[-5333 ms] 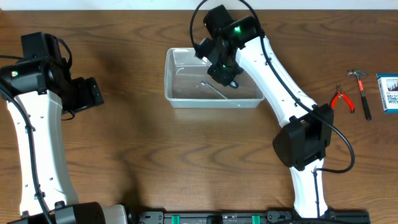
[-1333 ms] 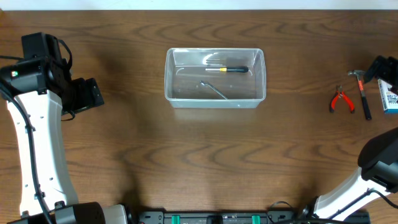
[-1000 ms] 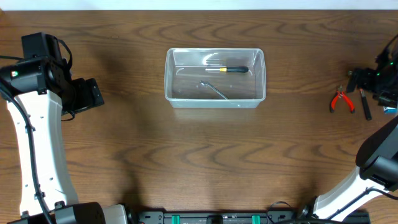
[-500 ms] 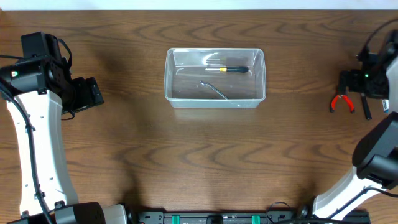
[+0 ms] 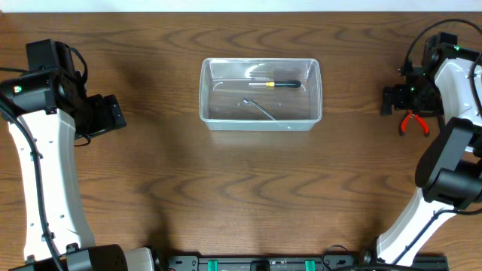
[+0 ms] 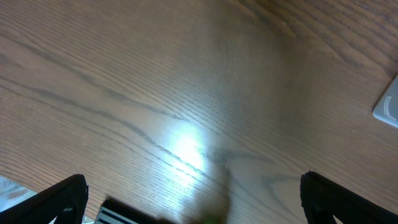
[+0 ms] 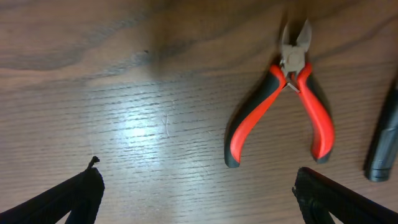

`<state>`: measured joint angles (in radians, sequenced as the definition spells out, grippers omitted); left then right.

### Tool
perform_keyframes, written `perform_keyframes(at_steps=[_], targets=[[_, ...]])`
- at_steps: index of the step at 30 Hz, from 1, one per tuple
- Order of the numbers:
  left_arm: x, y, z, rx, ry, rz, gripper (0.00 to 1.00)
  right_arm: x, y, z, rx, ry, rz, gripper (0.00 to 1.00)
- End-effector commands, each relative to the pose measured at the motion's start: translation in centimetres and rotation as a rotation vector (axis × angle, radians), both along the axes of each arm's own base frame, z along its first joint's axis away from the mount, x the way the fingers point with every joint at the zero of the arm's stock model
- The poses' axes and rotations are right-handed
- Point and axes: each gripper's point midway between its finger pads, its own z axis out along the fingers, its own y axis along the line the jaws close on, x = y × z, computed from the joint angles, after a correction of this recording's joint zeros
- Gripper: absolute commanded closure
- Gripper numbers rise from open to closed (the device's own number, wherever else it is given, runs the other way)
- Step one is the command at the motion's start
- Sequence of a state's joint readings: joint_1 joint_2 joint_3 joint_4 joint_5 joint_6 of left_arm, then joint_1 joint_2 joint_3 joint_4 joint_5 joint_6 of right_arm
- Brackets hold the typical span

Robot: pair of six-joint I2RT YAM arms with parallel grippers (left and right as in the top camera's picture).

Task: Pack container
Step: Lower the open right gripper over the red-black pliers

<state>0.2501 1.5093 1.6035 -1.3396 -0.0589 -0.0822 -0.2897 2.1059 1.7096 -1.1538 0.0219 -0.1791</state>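
Our right arm rises from the table's near edge, well to the right of the container point(image 5: 260, 125), and folds back on itself so that the right gripper point(image 5: 407, 99) hangs pointing down at the wood. Its two fingers point(image 7: 68, 199) stand wide apart with nothing between them. The red-handled pliers point(image 5: 413, 121) lie on the table just beyond the gripper on its near side, well right of the container. In the wrist view the pliers point(image 7: 292, 65) lie ahead of the spread fingertips, with a dark handle point(image 7: 382, 143) at the picture's right edge.

Our left arm stands bent well to the left of the container. The left gripper point(image 5: 102, 114) is turned toward it, jaws wide and empty over bare wood.

The container sits at the far middle of the table and holds a screwdriver point(image 5: 277, 84) and a thin metal tool point(image 5: 260, 109).

Against half a second ago, the right gripper has shifted a little closer to the container. About five seconds ago it hung above the container. The left arm has not moved.
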Motion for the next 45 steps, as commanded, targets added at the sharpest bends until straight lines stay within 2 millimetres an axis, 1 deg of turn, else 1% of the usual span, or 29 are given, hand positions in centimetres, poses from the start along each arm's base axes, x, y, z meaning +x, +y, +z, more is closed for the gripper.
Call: perform_keyframes(at_steps=[1, 8, 14, 19, 22, 28, 33, 40, 45], targets=[[0.0, 0.2, 0.9, 0.006, -0.025, 0.01, 0.02, -0.5, -0.2, -0.8, -0.003, 0.03, -0.059, 0.01], [0.0, 0.2, 0.9, 0.006, -0.025, 0.01, 0.02, -0.4, -0.3, -1.1, -0.004, 0.03, -0.103, 0.01], [0.0, 0.1, 0.9, 0.006, -0.024, 0.01, 0.02, -0.5, -1.3, -1.1, -0.026, 0.026, -0.223, 0.01], [0.0, 0.2, 0.9, 0.006, -0.024, 0.01, 0.02, -0.7, -1.7, -1.2, -0.026, 0.025, -0.24, 0.01], [0.0, 0.2, 0.9, 0.006, -0.024, 0.01, 0.02, -0.7, -2.2, -1.6, -0.023, 0.025, -0.253, 0.01], [0.0, 0.2, 0.9, 0.006, -0.025, 0.01, 0.02, -0.9, -2.3, -3.3, -0.012, 0.059, -0.325, 0.01], [0.0, 0.2, 0.9, 0.006, -0.024, 0.01, 0.02, -0.7, -2.3, -4.2, -0.01, 0.063, -0.374, 0.01], [0.0, 0.2, 0.9, 0.006, -0.024, 0.01, 0.02, -0.3, -2.4, -4.2, -0.012, 0.041, -0.436, 0.01], [0.0, 0.2, 0.9, 0.006, -0.024, 0.01, 0.02, 0.4, -2.3, -4.2, -0.013, 0.018, -0.433, 0.01]])
